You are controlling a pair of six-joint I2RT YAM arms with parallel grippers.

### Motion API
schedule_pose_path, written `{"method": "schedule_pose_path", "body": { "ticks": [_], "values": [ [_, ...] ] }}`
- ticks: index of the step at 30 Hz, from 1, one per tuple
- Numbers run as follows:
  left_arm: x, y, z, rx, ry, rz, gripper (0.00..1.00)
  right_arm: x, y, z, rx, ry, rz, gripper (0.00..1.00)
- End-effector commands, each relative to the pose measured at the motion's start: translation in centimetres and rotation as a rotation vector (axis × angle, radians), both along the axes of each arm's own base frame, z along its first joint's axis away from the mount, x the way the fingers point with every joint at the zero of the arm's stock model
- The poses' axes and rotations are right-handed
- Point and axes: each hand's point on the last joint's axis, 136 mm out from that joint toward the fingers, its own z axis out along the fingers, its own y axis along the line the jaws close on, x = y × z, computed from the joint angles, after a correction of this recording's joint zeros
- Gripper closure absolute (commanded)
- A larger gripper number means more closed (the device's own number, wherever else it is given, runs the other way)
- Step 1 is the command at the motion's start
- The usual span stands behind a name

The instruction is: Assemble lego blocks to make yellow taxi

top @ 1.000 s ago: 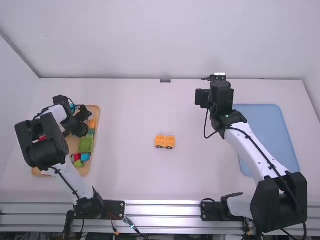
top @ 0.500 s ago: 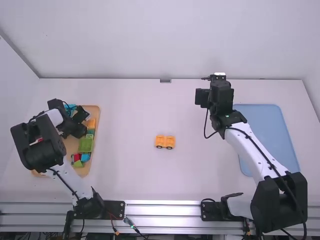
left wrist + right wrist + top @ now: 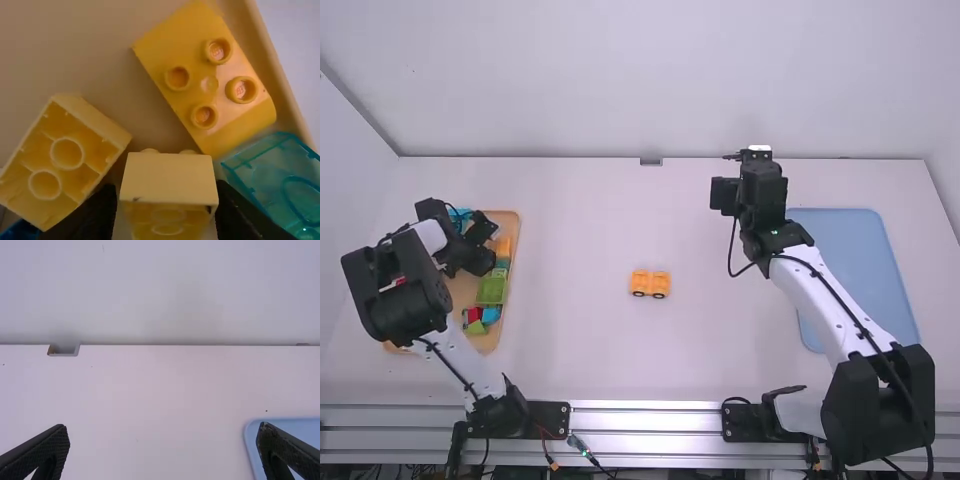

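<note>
- Presently, my left gripper [image 3: 482,230] is open around a yellow block [image 3: 169,175], fingers on both sides, at the tray [image 3: 465,290].
- Sloped block [image 3: 205,85] lies just beside it.
- My right gripper [image 3: 756,155] is released, fingers wide apart.
- Wheeled piece [image 3: 650,284] stands mid-table, between both arms, well apart from either gripper.

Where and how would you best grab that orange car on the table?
From straight above, I'd pinch the car across its long sides, just above the wheels. It stands upright on them with both long sides free, and looks narrower that way.
</note>
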Motion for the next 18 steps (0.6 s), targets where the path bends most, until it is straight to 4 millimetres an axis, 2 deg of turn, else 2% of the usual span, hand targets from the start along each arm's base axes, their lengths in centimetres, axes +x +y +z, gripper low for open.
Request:
{"method": "schedule_pose_path", "body": {
  "ticks": [1,4,12,18],
  "values": [
    [-1.7,0.1,-1.6,0.008,0.082,0.059,0.48,0.6,0.3,1.4,0.012,-0.030,-0.001,0.01],
    [-1.7,0.0,-1.6,0.004,0.083,0.062,0.55,0.6,0.3,1.4,0.012,-0.030,-0.002,0.01],
    [-2.1,0.0,-1.7,-0.002,0.100,0.070,0.62,0.6,0.3,1.4,0.012,-0.030,-0.002,0.01],
    [-2.6,1.1,-1.8,0.044,0.123,0.124,0.65,0.6,0.3,1.4,0.012,-0.030,-0.002,0.01]
  ]
}}
